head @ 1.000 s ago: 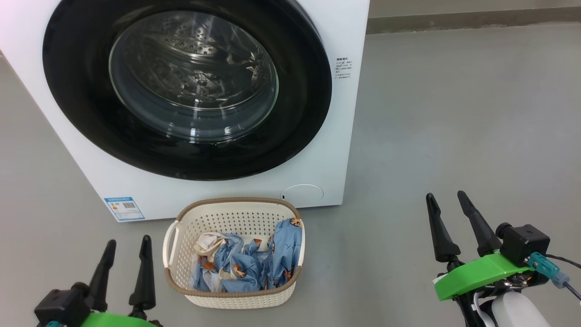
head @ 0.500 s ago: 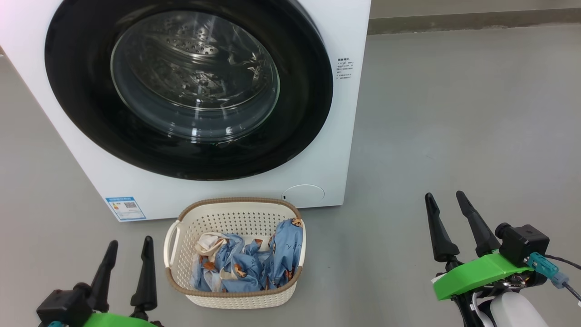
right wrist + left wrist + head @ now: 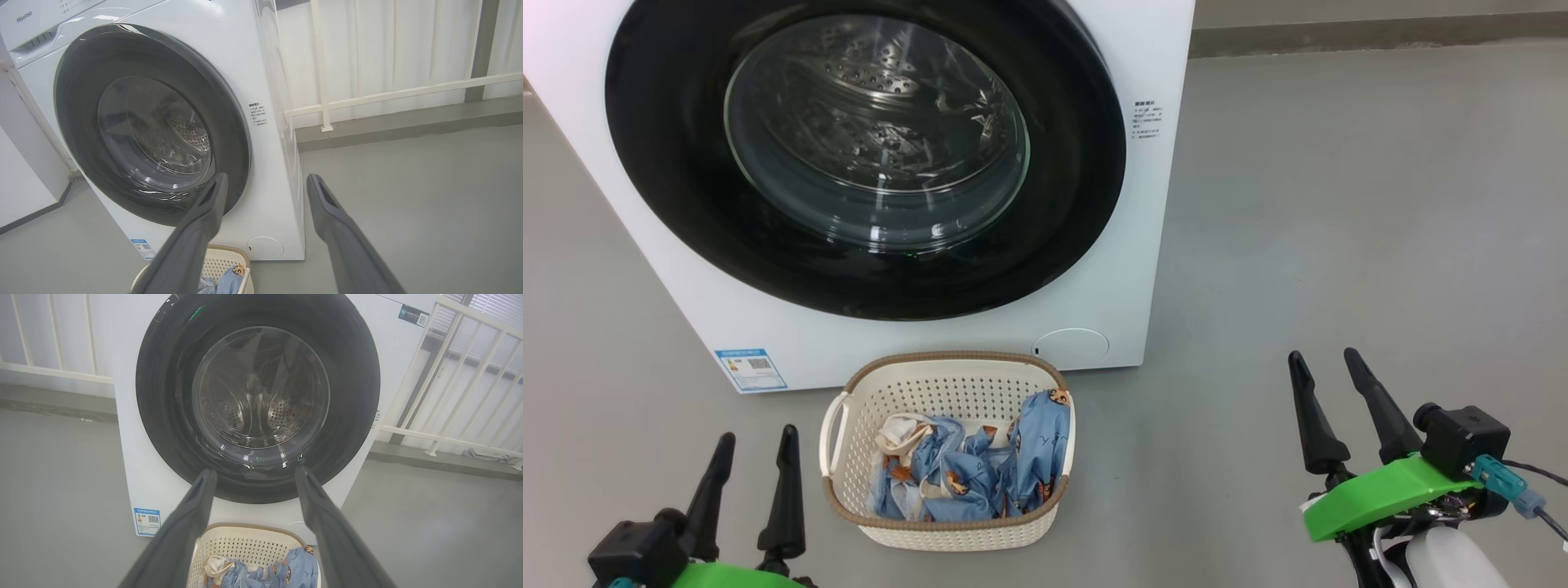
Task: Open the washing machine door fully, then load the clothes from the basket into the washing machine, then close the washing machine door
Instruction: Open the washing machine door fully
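Shifting view, washing machine door (image 3: 874,147) unchanged

A white railing (image 3: 449,375) stands well ahead of the left gripper (image 3: 254,471), off to both sides, on a low grey kerb (image 3: 429,457). Blinds (image 3: 498,310) hang behind it, high to the right. Bare grey floor (image 3: 408,196) lies beneath and ahead of the right gripper (image 3: 266,177). A white panel (image 3: 20,171) stands far to its left.
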Available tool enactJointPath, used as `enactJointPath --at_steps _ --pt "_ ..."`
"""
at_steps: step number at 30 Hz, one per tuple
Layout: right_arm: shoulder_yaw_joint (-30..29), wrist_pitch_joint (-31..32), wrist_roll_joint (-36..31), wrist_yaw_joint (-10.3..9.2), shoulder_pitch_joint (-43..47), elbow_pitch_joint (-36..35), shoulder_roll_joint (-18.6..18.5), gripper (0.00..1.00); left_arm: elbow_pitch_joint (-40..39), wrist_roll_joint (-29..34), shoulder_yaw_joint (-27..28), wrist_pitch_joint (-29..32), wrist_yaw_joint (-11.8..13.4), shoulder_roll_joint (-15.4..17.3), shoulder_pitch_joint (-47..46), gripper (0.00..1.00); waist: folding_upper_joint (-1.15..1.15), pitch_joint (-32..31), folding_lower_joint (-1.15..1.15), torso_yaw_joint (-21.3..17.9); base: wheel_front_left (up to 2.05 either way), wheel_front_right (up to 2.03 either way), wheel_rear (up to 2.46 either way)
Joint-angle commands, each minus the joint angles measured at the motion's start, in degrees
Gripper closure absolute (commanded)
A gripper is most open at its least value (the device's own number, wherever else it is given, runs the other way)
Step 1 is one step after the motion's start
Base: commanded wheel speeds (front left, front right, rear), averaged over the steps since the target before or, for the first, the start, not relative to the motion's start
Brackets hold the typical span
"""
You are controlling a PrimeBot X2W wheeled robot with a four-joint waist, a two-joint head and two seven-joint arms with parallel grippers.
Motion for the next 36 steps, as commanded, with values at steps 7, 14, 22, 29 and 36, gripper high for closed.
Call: enactJointPath --at_steps 7,14,22,29,36 --pt "1.57 -0.70 1.08 0.26 -4.29 0.07 -1.36 0.00 -1.35 -0.27 2.16 -0.52 0.87 1.97 -2.39 0.00 0.00 1.17 0.00 0.54 0.00 0.00 0.00" --pt "0.36 -0.69 4.85 0.26 -7.64 1.98 -1.58 0.00 -2.19 -0.74 2.52 -0.47 0.77 2.38 -3.44 0.00 0.00 4.11 0.00 1.50 0.00 0.00 0.00" --pt "-0.49 0.30 14.63 0.26 -15.22 3.62 -3.89 1.00 -2.88 -1.60 3.48 -0.55 0.24 2.51 -5.50 0.00 0.00 8.84 0.00 2.92 0.00 0.00 0.00" --pt "-0.88 3.44 26.70 0.26 -23.21 4.93 -7.62 1.00 -2.96 -1.48 4.07 -0.67 -0.70 2.29 -7.70 0.00 0.00 12.89 0.00 4.39 0.00 0.00 0.00" --pt "-3.01 10.88 41.56 0.26 -31.50 7.79 -8.89 1.00 -3.12 -1.53 4.72 -0.76 -2.13 1.03 -9.60 0.00 0.00 16.33 0.00 6.42 0.00 0.00 0.00"
